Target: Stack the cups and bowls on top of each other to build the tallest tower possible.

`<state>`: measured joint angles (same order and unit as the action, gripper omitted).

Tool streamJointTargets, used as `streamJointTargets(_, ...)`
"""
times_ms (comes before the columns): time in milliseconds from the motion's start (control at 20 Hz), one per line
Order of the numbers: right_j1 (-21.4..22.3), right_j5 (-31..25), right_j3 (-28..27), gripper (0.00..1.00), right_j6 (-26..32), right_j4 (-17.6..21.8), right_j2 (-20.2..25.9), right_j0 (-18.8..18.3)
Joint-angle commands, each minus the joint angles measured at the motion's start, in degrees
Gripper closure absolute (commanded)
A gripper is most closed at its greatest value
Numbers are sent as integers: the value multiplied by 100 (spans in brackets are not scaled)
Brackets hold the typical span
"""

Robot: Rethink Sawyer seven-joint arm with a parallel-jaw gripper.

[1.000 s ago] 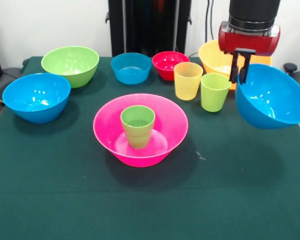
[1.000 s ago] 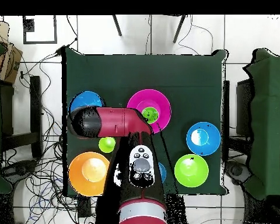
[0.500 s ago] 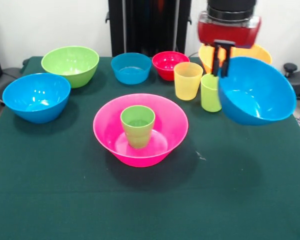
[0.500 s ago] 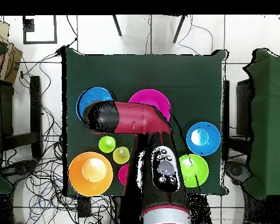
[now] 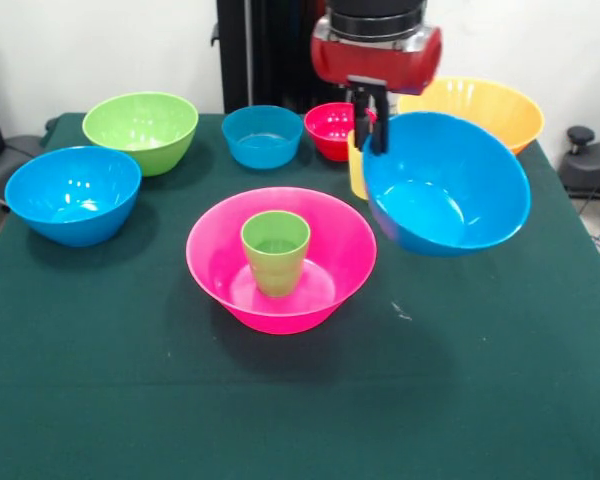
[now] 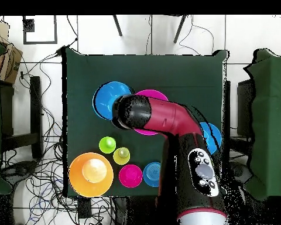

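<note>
My gripper (image 5: 370,122) is shut on the rim of a medium blue bowl (image 5: 445,185) and holds it tilted in the air, just right of the large pink bowl (image 5: 210,280). A green cup (image 5: 275,250) stands upright inside the pink bowl. In the overhead view the held blue bowl (image 6: 108,99) shows beside the pink bowl's rim (image 6: 154,94), and the arm hides the cup in it. The yellow-orange cup (image 5: 355,165) is mostly hidden behind the held bowl. A lime cup (image 6: 107,145) and the yellow-orange cup (image 6: 121,156) stand side by side.
A second medium blue bowl (image 5: 72,193) and a green bowl (image 5: 140,130) sit at the left. A small blue bowl (image 5: 263,135) and a small red bowl (image 5: 330,128) sit at the back. The large orange bowl (image 5: 480,105) sits at the back right.
My gripper has carried the blue bowl leftwards in the front view, from the table's right side to beside the pink bowl. The bowl now hides the lime cup there.
</note>
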<state>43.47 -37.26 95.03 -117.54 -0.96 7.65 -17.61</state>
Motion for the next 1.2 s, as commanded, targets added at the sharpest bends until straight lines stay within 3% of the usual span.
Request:
streamJointTargets(50, -197, -363, 136, 100, 1236, 481, 967, -237)
streamJointTargets(750, -83, -519, 286, 100, 1357, 954, 1293, -678)
streamJointTargets(1050, 505, -1373, 487, 100, 1649, 910, 1612, -1118)
streamJointTargets(1200, 599, -1532, 529, 100, 1621, 919, 1769, -1256)
